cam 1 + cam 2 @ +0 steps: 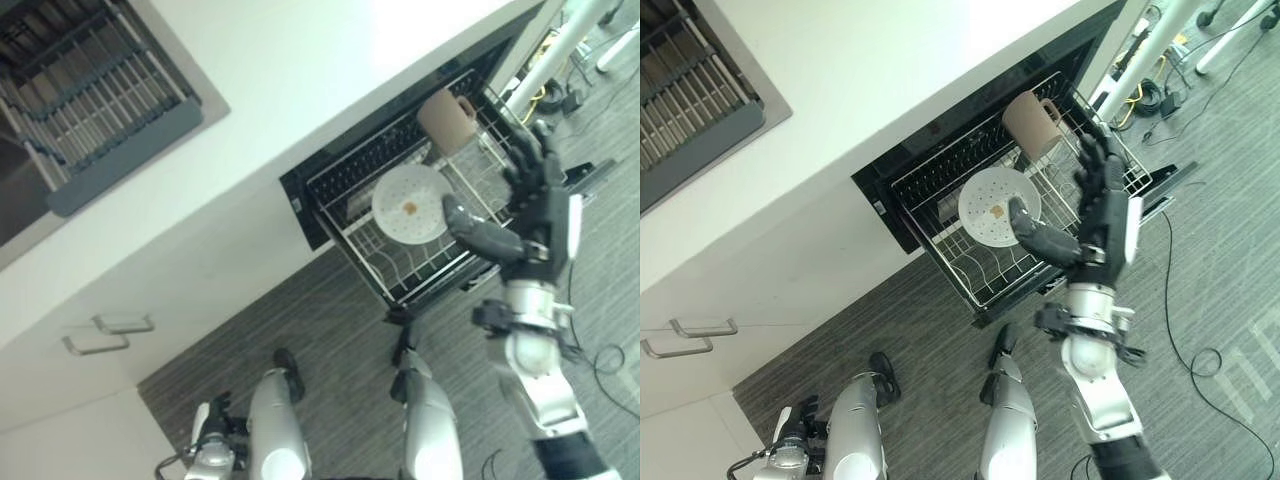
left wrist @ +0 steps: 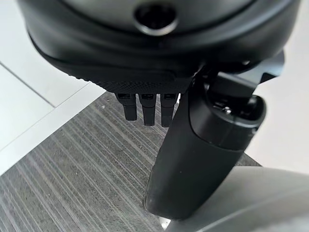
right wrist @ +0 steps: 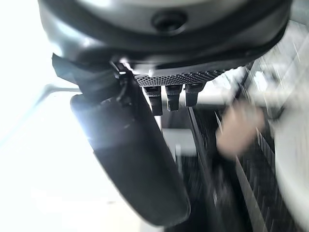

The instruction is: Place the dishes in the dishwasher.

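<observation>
The white plate (image 1: 998,209) and the brown cup (image 1: 1032,123) at its 1 o'clock already sit in the pulled-out rack (image 1: 970,275), so the right hand (image 1: 1095,215), open and holding nothing, should lift away slowly without bumping them.

Bright, even overhead light. Glare washes the white worktop (image 1: 330,70) toward 12 o'clock in both eye views. Dishwasher (image 1: 940,165) interior is dark, in shadow. Right wrist view: heavy motion blur, background blown out white at 9 o'clock. Left wrist view: floor (image 2: 72,169) sharp, close robot hand (image 2: 193,145) soft, slightly out of focus.
</observation>
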### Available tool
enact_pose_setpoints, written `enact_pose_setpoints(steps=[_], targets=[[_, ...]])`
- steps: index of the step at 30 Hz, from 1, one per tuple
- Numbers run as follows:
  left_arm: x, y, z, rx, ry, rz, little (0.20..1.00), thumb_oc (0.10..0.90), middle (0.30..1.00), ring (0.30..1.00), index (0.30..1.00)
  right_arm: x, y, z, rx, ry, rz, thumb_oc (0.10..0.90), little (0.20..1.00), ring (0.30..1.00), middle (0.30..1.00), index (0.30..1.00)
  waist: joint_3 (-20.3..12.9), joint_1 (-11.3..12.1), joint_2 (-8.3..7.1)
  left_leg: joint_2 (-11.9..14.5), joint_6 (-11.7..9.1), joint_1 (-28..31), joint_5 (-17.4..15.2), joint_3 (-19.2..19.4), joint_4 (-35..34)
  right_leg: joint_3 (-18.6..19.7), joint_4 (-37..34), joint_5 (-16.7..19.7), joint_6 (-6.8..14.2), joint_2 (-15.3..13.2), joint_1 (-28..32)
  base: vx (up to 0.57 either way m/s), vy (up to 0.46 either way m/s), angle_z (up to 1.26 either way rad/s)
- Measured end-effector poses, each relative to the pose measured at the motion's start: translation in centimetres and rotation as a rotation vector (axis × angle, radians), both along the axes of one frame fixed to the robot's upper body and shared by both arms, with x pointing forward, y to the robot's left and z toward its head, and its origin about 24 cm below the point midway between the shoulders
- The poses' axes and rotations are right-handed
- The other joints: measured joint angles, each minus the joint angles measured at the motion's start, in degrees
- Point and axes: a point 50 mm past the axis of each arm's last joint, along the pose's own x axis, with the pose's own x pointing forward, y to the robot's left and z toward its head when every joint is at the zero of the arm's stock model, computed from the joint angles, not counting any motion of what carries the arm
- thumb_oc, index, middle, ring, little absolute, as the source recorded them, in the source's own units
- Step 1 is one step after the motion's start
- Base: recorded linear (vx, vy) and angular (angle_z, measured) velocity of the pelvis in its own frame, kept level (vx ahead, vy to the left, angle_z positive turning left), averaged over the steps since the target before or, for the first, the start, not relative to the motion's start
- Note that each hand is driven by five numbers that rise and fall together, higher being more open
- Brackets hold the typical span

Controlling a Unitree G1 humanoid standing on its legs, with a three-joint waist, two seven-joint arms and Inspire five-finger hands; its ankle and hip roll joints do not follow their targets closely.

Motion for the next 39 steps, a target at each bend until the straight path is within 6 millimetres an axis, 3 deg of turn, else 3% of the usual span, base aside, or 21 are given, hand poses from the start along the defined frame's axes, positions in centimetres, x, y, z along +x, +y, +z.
enact_pose_setpoints(steps=[2, 3, 6, 8, 11, 14, 17, 18, 19, 20, 23, 25, 32, 39], targets=[[-0.2, 1.1, 0.4, 0.010, -0.021, 0.040, 0.900, 0.800, 0.900, 0.900, 0.900, -1.5, -6.0, -1.6, 0.125, -0.027, -0.342, 0.800, 0.900, 0.900, 0.900, 0.900, 0.23, 0.13, -1.65, 0.41, 0.15, -1.40, 0.32, 1.12, -0.10, 0.79, -0.51, -0.44, 0.56, 0.38, -1.70, -0.04, -0.033, -0.24], [-0.6, 1.3, 0.3, 0.006, -0.005, 0.039, 0.900, 0.800, 0.900, 0.900, 0.900, -3.2, -8.9, -2.9, 0.288, -0.056, -0.578, 0.800, 0.900, 0.900, 0.900, 0.900, 0.32, -1.34, -2.32, 0.86, -0.14, -1.17, 0.09, 2.06, -0.23, 1.15, -1.35, -0.80, 0.88, 1.00, -1.98, -0.03, -0.040, -0.20], [-0.7, 1.9, 0.3, 0.011, 0.016, 0.056, 0.900, 0.800, 0.900, 0.900, 0.900, -7.0, -12.8, -6.7, 0.331, 0.000, -0.882, 0.800, 0.900, 0.900, 0.900, 0.900, 0.29, -3.15, -2.74, 1.89, -1.01, -0.60, -0.84, 2.42, 0.21, 2.64, 0.27, 0.67, 0.54, 1.88, -2.67, -0.03, -0.095, -0.19], [-0.4, 2.3, 0.4, 0.030, 0.036, 0.044, 0.900, 0.800, 0.900, 0.900, 0.900, -10.0, -15.4, -11.3, 0.332, 0.191, -1.087, 0.800, 0.900, 0.900, 0.900, 0.900, 0.29, -3.07, -2.72, 2.29, -1.35, -0.23, -0.70, 2.81, -0.55, 2.62, 0.22, 0.90, 0.03, 2.31, -2.78, -0.02, -0.088, -0.13], [-0.3, 2.3, 0.4, 0.037, 0.049, 0.035, 0.900, 0.800, 0.900, 0.900, 0.900, -12.9, -15.2, -16.6, 0.520, 0.363, -1.218, 0.800, 0.900, 0.900, 0.900, 0.900, 0.26, -3.36, -2.51, 2.58, -1.71, 0.07, -0.63, 2.93, -1.15, 2.53, 0.19, 0.62, -0.30, 2.70, -2.81, -0.02, -0.046, -0.04], [0.3, 1.9, 0.5, 0.038, 0.060, 0.016, 0.900, 0.800, 0.900, 0.900, 0.900, -12.7, -12.9, -19.1, 0.647, 0.418, -1.165, 0.800, 0.900, 0.900, 0.900, 0.900, 0.37, -2.97, -1.41, 2.64, -1.49, -0.27, -0.80, 2.99, -0.35, 2.42, 0.31, 0.51, -0.45, 2.35, -2.83, -0.02, -0.007, 0.01], [0.8, 1.1, 0.5, 0.011, 0.040, 0.022, 0.900, 0.800, 0.900, 0.900, 0.900, -9.7, -11.6, -18.8, 0.632, 0.422, -1.000, 0.800, 0.900, 0.900, 0.900, 0.900, 0.36, -1.40, -0.04, 2.63, -0.58, -0.89, -1.67, 3.48, 0.91, -0.33, 0.08, -0.55, 0.02, 1.02, -2.86, -0.04, -0.016, -0.09], [1.1, 0.5, 0.4, 0.003, 0.026, 0.025, 0.900, 0.800, 0.900, 0.900, 0.900, -8.1, -11.3, -18.2, 0.617, 0.404, -0.943, 0.800, 0.900, 0.900, 0.900, 0.900, 0.39, -0.64, 1.33, 3.68, 0.06, -2.24, -1.52, 3.30, 0.95, -2.24, 2.53, -3.30, 0.72, 0.54, -4.22, -0.03, -0.014, -0.05], [1.8, 0.1, 0.7, -0.002, -0.007, 0.019, 0.900, 0.800, 0.900, 0.900, 0.900, -6.9, -11.0, -17.4, 0.616, 0.369, -0.900, 0.800, 0.900, 0.900, 0.900, 0.900, 0.44, 0.40, 2.80, 4.66, -0.09, -4.00, -1.63, 2.54, 1.91, -3.15, 14.05, -7.35, 0.14, -0.40, -8.12, -0.03, -0.017, 0.14], [2.4, 0.0, 1.1, -0.016, -0.045, 0.032, 0.900, 0.800, 0.900, 0.900, 0.900, -5.8, -10.7, -16.7, 0.585, 0.358, -0.853, 0.800, 0.900, 0.900, 0.900, 0.900, 0.62, 1.73, 2.68, 3.60, -0.34, -4.91, -0.80, 1.84, 2.03, -2.90, 18.11, -10.97, -2.45, -0.99, -9.08, -0.02, -0.017, 0.26], [2.3, -0.2, 0.9, -0.042, -0.062, 0.066, 0.900, 0.800, 0.900, 0.900, 0.900, -1.5, -9.5, -13.2, 0.466, 0.270, -0.687, 0.800, 0.900, 0.900, 0.900, 0.900, 0.64, 2.55, 2.93, 3.39, -0.09, -6.06, -0.26, 1.23, 2.32, -3.12, 19.48, -11.96, -2.74, -1.63, -9.85, 0.01, -0.006, 0.17], [2.6, 0.0, 1.2, -0.044, -0.087, 0.076, 0.900, 0.800, 0.900, 0.900, 0.900, 0.1, -8.8, -11.3, 0.343, 0.235, -0.611, 0.800, 0.900, 0.900, 0.900, 0.900, 0.66, 3.14, 2.89, 2.76, 0.32, -6.71, -0.60, 0.37, 3.58, -3.55, 20.78, -12.41, -2.24, -2.63, -9.91, 0.04, 0.002, 0.22], [3.5, 0.1, 1.7, -0.056, -0.143, 0.063, 0.900, 0.800, 0.900, 0.900, 0.900, 3.2, -6.9, -8.4, 0.026, 0.233, -0.455, 0.800, 0.900, 0.900, 0.900, 0.900, 0.67, 4.67, 2.67, 1.99, 1.97, -13.41, -4.77, -2.49, 12.41, -2.75, 28.13, -14.67, -1.49, -6.20, -14.52, 0.05, -0.009, 0.16], [3.6, -0.1, 1.7, -0.075, -0.149, 0.043, 0.900, 0.800, 0.900, 0.900, 0.900, 4.1, -6.4, -7.4, 0.013, 0.239, -0.422, 0.800, 0.900, 0.900, 0.900, 0.900, 0.66, 5.83, 2.71, 1.60, 2.04, -14.98, -5.48, -4.14, 14.15, -2.40, 32.13, -17.54, -1.61, -7.35, -16.28, 0.05, 0.016, 0.07]])
